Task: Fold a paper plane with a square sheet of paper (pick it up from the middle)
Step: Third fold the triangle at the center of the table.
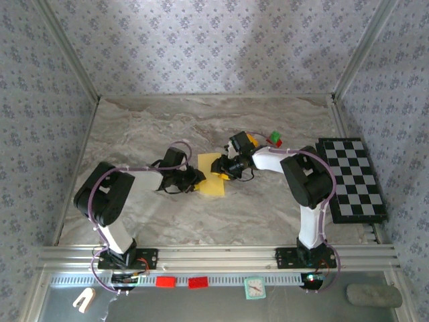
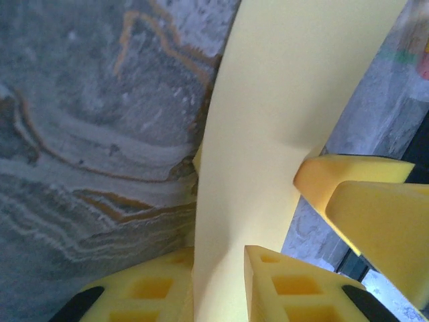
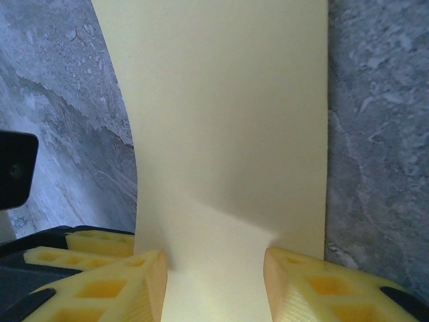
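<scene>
The square sheet of paper (image 1: pixel 213 176) is plain yellow and hangs bent between my two grippers at the middle of the table. My left gripper (image 1: pixel 199 178) is closing at its left side. In the left wrist view the sheet (image 2: pixel 268 134) rises curved between the fingers, and that gripper (image 2: pixel 219 253) is still partly open around it, with one fingertip hidden behind the paper. My right gripper (image 1: pixel 220 168) is at the sheet's right side. In the right wrist view its fingers stand half open (image 3: pixel 214 258), with the sheet (image 3: pixel 221 121) spread between them. The right gripper's fingers (image 2: pixel 365 201) touch the sheet's edge.
Behind the right gripper sit a small orange-yellow block (image 1: pixel 251 140), a green block (image 1: pixel 273 137) and a red block (image 1: pixel 277 143). A black-and-white checkered board (image 1: pixel 352 180) lies at the right. Marbled table (image 1: pixel 147 127) stretches to the left and back; patterned walls close it in.
</scene>
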Action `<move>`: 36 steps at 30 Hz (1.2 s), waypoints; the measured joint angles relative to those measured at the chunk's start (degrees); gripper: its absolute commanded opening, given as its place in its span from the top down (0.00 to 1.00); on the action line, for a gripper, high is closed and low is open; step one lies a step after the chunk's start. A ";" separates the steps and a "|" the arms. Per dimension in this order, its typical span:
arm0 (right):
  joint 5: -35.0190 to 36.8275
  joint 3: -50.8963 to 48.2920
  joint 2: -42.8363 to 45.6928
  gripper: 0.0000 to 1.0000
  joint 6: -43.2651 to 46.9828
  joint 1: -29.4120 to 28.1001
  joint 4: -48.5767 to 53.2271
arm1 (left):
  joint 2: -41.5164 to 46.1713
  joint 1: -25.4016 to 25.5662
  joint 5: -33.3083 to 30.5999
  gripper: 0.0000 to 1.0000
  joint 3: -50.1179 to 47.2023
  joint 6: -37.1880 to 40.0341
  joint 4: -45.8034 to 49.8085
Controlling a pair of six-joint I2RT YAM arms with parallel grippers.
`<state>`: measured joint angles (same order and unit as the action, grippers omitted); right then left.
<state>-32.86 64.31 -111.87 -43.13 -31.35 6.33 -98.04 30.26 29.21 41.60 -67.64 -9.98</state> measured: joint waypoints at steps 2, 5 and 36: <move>-0.02 -0.09 0.00 0.54 0.00 0.00 -0.20 | -0.07 -0.28 -0.04 0.77 0.04 0.00 -0.37; -0.22 -0.22 0.02 0.52 0.02 0.11 -0.48 | -0.35 -0.66 -0.04 0.79 0.07 0.02 -0.61; 25.75 -17.44 26.56 0.00 29.44 -5.77 -8.92 | 1.25 -1.11 -1.81 1.00 3.26 -6.73 4.24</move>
<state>-7.11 46.87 -85.32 -13.69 -37.12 -2.59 -96.79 29.15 27.40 44.86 -74.37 -5.74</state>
